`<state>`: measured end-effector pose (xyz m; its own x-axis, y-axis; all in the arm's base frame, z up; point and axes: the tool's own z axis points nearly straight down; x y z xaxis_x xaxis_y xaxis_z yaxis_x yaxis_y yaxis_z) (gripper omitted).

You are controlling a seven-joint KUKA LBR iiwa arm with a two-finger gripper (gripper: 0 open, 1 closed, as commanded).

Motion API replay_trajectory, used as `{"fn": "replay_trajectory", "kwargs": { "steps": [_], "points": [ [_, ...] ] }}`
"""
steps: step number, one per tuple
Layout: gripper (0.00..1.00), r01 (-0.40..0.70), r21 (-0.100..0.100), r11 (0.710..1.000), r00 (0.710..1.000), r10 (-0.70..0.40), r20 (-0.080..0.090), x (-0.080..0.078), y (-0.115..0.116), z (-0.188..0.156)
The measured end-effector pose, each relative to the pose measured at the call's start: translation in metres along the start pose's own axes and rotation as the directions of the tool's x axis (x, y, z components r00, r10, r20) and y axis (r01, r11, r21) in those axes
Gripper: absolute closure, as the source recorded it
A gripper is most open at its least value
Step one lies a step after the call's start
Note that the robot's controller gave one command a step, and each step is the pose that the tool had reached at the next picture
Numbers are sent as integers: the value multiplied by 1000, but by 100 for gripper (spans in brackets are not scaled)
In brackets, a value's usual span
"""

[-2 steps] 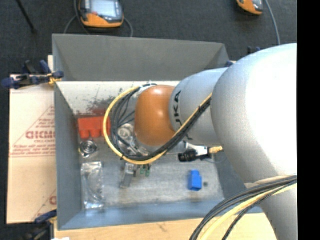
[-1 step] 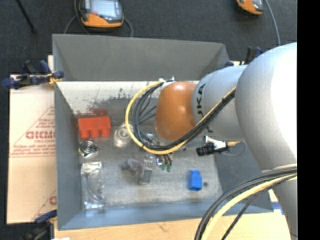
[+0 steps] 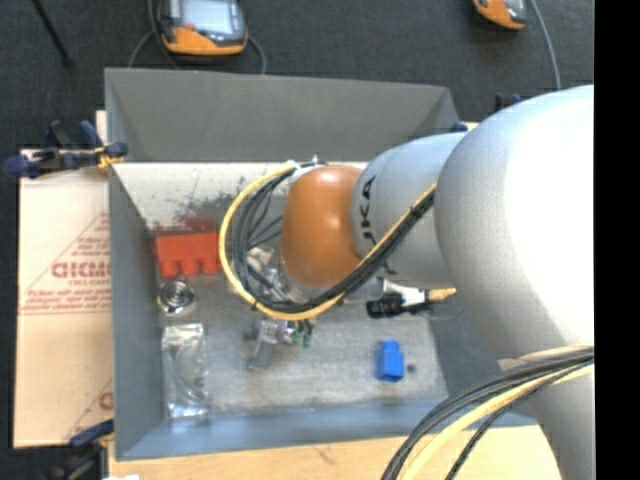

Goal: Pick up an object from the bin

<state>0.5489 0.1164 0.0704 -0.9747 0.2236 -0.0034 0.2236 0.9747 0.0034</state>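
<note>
Main risk: the pincer (image 3: pixel 265 346) sits low over a bare patch of floor in the middle of the bin (image 3: pixel 280 123), toward the near side, with nothing clearly under it, so closing here likely grabs air. Cannot tell if the pincer is released or clenched; the orange cover (image 3: pixel 320 228) and looped cables (image 3: pixel 235 238) on the wrist hide most of it, and nothing shows as grasped. Second risk: the nearest thing to the left, a clear plastic bag (image 3: pixel 186 368), lies flat and crumpled along the left wall at the near corner; it looks thin and slippery, so a grab probably slides off or catches only an edge, and the wall leaves little room to come down beside it. Third risk: the small blue block (image 3: pixel 390 361) to the right is low and compact, easy to knock aside if the approach is off-centre. The bulky arm (image 3: pixel 500 218) covers the right and far part of the floor, so anything lying there is hidden and could be bumped. Positions relative to the pincer: bag to the left, apart, not touching; blue block to the right, well apart, near side; a round metal cup (image 3: pixel 176 296) left and slightly farther, just beyond the bag; an orange block (image 3: pixel 187 254) farther left toward the far wall. No pick is made yet; judging by closeness, the bag or the cup is the likeliest target, but the view does not settle which.
</note>
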Motion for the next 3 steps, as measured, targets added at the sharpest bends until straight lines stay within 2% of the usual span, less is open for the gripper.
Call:
{"fn": "replay_trajectory", "kwargs": {
  "steps": [2, 3],
  "points": [
    [0, -6, 0, 1000, 1000, 6, 2, -3, 0, -1],
    [100, -8, 0, 1000, 1000, 8, 2, -3, 0, -1]
  ]
}}
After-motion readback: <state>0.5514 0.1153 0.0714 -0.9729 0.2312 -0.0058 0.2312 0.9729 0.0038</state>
